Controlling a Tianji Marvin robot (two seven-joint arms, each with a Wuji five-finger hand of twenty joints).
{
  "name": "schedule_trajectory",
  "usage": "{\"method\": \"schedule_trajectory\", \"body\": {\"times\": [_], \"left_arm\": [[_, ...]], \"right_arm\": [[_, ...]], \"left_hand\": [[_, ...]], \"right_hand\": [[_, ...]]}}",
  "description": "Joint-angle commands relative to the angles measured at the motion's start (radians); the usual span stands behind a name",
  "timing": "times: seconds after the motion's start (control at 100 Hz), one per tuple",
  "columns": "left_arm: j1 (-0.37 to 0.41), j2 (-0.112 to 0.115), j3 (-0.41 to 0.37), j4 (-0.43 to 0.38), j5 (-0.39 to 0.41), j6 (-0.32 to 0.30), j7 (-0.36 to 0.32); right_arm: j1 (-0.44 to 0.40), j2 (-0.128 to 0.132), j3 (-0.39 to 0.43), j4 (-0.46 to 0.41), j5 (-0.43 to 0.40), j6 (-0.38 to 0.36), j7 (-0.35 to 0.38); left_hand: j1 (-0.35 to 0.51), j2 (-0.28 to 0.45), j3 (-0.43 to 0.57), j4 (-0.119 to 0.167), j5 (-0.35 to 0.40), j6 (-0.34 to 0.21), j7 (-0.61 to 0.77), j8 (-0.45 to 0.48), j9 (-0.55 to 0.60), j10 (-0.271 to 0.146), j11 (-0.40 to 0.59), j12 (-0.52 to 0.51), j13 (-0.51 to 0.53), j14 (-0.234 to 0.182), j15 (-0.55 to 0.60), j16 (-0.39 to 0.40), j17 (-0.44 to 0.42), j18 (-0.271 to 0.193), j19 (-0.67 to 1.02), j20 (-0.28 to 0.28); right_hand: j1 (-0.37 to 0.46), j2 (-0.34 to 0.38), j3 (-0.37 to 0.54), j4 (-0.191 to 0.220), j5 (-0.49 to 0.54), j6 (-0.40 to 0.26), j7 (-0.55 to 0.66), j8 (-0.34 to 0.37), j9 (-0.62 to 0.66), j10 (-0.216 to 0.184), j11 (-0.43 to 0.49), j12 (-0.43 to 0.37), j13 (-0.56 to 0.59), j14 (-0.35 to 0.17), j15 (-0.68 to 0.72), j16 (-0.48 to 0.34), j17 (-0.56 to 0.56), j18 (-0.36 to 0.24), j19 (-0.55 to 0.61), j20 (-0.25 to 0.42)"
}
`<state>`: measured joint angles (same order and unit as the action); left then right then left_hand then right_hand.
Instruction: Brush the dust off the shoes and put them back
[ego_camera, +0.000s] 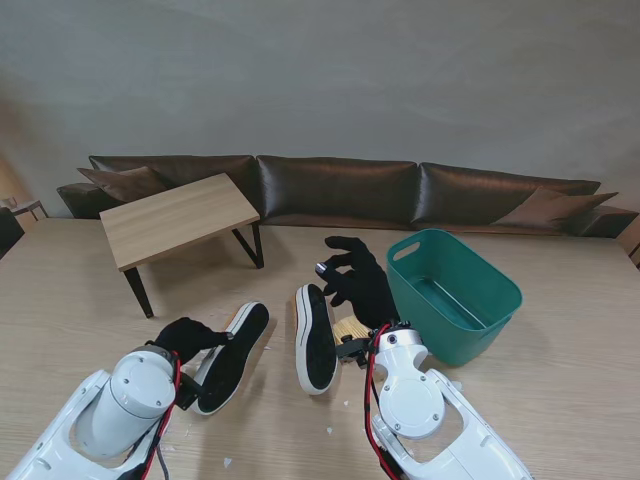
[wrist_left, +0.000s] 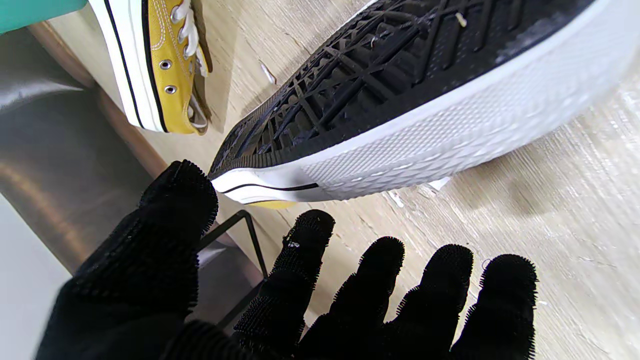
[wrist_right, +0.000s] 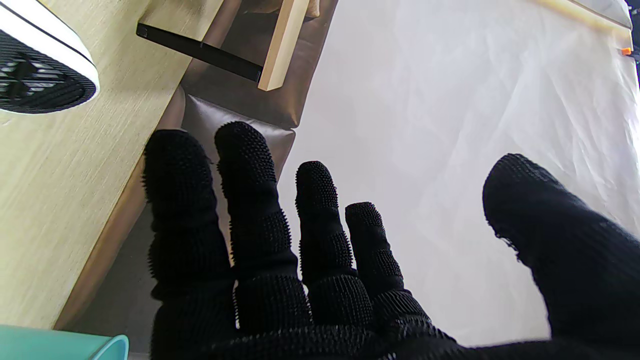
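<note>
Left robot hand (ego_camera: 188, 337), 7 o'clock: fingers spread, empty, beside left shoe (ego_camera: 233, 356) | right robot hand (ego_camera: 358, 281), centre: spread, empty | right shoe (ego_camera: 316, 338) upside down, sole showing | brush (ego_camera: 350, 331) ungrasped on table (ego_camera: 560, 380) | judged: brushing, return pending.

From my remote seat: a teal plastic basket (ego_camera: 455, 295) stands on the light wood worktop (ego_camera: 560, 390) to the right, well apart from 1 small wooden side table (ego_camera: 178, 218) with black legs at far left. A dark brown leather sofa (ego_camera: 340, 190) lines the grey wall (ego_camera: 320, 80) behind.
</note>
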<state>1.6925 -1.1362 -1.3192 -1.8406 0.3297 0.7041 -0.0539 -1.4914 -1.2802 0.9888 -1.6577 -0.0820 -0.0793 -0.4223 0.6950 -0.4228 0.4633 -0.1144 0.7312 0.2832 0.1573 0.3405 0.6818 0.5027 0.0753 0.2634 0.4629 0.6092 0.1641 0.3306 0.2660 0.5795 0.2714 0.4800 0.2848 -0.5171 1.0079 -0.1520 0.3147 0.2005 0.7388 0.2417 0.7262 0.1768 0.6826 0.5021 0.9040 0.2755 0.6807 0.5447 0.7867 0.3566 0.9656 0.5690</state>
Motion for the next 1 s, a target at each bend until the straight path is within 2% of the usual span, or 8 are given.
{"method": "schedule_trajectory", "body": {"times": [0.0, 0.24, 0.31, 0.46, 0.54, 0.66, 0.75, 0.99], "left_arm": [[0.004, 0.001, -0.006, -0.012, -0.004, -0.005, -0.021], [0.032, 0.005, -0.041, -0.061, 0.030, -0.046, -0.020], [0.050, 0.012, -0.056, -0.095, 0.065, -0.068, -0.034], [0.099, 0.025, -0.095, -0.168, 0.156, -0.195, -0.055], [0.118, 0.025, -0.115, -0.189, 0.167, -0.298, -0.048], [0.129, 0.024, -0.143, -0.194, 0.114, -0.444, -0.039], [0.130, 0.030, -0.163, -0.186, 0.064, -0.529, -0.073], [0.121, 0.038, -0.177, -0.130, -0.029, -0.667, -0.121]], "right_arm": [[-0.005, -0.002, -0.001, -0.004, 0.002, 0.002, 0.017], [-0.005, 0.001, 0.002, -0.004, -0.003, 0.006, 0.025], [-0.008, 0.004, 0.005, -0.006, -0.015, 0.012, 0.030], [-0.022, 0.017, 0.014, -0.022, -0.070, 0.041, 0.044], [-0.040, 0.030, 0.025, -0.044, -0.110, 0.069, 0.067], [-0.076, 0.049, 0.042, -0.083, -0.198, 0.125, 0.090], [-0.104, 0.065, 0.054, -0.114, -0.280, 0.175, 0.108], [-0.166, 0.109, 0.071, -0.172, -0.496, 0.294, 0.176]], "left_hand": [[-0.033, 0.010, -0.030, 0.015, -0.018, -0.029, -0.008, -0.007, -0.032, -0.001, -0.008, -0.008, -0.057, 0.004, -0.020, -0.018, -0.011, 0.007, -0.026, 0.017], [-0.024, 0.014, -0.050, 0.019, -0.019, -0.043, -0.004, -0.011, -0.025, -0.005, -0.002, -0.008, -0.047, 0.002, -0.013, -0.016, -0.006, 0.001, -0.028, 0.026], [-0.011, 0.018, -0.067, 0.024, -0.014, -0.047, 0.003, -0.011, -0.006, -0.017, 0.012, 0.018, -0.029, -0.014, 0.024, 0.018, -0.004, -0.017, 0.000, 0.070], [0.012, 0.027, -0.107, 0.032, 0.023, -0.060, 0.040, 0.029, 0.067, -0.053, 0.047, 0.123, -0.001, -0.072, 0.162, 0.211, -0.010, -0.118, 0.111, 0.416], [0.022, 0.026, -0.103, 0.034, 0.034, -0.063, 0.044, 0.037, 0.079, -0.073, 0.050, 0.134, -0.003, -0.085, 0.179, 0.227, -0.009, -0.134, 0.120, 0.476], [0.042, 0.023, -0.092, 0.034, 0.033, -0.074, 0.042, 0.046, 0.055, -0.112, 0.031, 0.110, -0.043, -0.118, 0.107, 0.167, -0.066, -0.165, 0.044, 0.452], [0.061, 0.027, -0.105, 0.038, 0.010, -0.093, 0.027, 0.042, 0.005, -0.155, 0.016, 0.067, -0.089, -0.178, 0.010, 0.084, -0.128, -0.214, -0.034, 0.341], [0.090, 0.013, -0.104, 0.043, -0.054, -0.111, -0.004, 0.019, -0.096, -0.221, -0.014, 0.010, -0.162, -0.268, -0.096, 0.008, -0.214, -0.300, -0.100, 0.197]], "right_hand": [[-0.010, 0.030, 0.014, 0.031, 0.015, -0.004, -0.004, 0.004, 0.014, 0.010, -0.011, -0.008, 0.013, 0.007, 0.002, 0.002, -0.465, 0.008, -0.022, 0.014], [-0.011, 0.023, 0.011, 0.030, 0.028, -0.012, -0.002, 0.004, 0.008, 0.013, -0.016, -0.009, 0.007, 0.007, -0.001, 0.001, -0.466, 0.009, -0.024, 0.014], [-0.010, 0.016, 0.010, 0.030, 0.054, -0.039, -0.001, 0.006, 0.000, 0.016, -0.019, -0.009, 0.002, 0.006, -0.004, 0.000, -0.466, 0.012, -0.025, 0.015], [-0.009, -0.011, -0.006, 0.029, 0.143, -0.072, -0.010, 0.037, -0.026, 0.015, -0.025, -0.005, -0.018, -0.001, -0.012, -0.001, -0.468, 0.009, -0.026, 0.016], [-0.008, -0.033, -0.022, 0.031, 0.186, -0.090, -0.041, 0.108, -0.049, 0.012, -0.031, -0.001, -0.034, -0.010, -0.018, -0.002, -0.470, 0.004, -0.027, 0.021], [-0.008, -0.067, -0.040, 0.028, 0.236, -0.101, -0.038, 0.127, -0.059, 0.007, -0.031, 0.001, -0.041, -0.018, -0.018, -0.002, -0.467, -0.005, -0.020, 0.024], [-0.002, -0.096, -0.063, 0.031, 0.271, -0.110, -0.053, 0.155, -0.065, 0.001, -0.033, 0.005, -0.042, -0.026, -0.021, -0.004, -0.460, -0.011, -0.008, 0.026], [0.005, -0.213, -0.051, 0.020, 0.340, -0.128, -0.053, 0.257, -0.034, -0.031, -0.020, 0.032, -0.001, -0.059, -0.019, -0.002, -0.401, -0.033, 0.069, 0.019]]}}
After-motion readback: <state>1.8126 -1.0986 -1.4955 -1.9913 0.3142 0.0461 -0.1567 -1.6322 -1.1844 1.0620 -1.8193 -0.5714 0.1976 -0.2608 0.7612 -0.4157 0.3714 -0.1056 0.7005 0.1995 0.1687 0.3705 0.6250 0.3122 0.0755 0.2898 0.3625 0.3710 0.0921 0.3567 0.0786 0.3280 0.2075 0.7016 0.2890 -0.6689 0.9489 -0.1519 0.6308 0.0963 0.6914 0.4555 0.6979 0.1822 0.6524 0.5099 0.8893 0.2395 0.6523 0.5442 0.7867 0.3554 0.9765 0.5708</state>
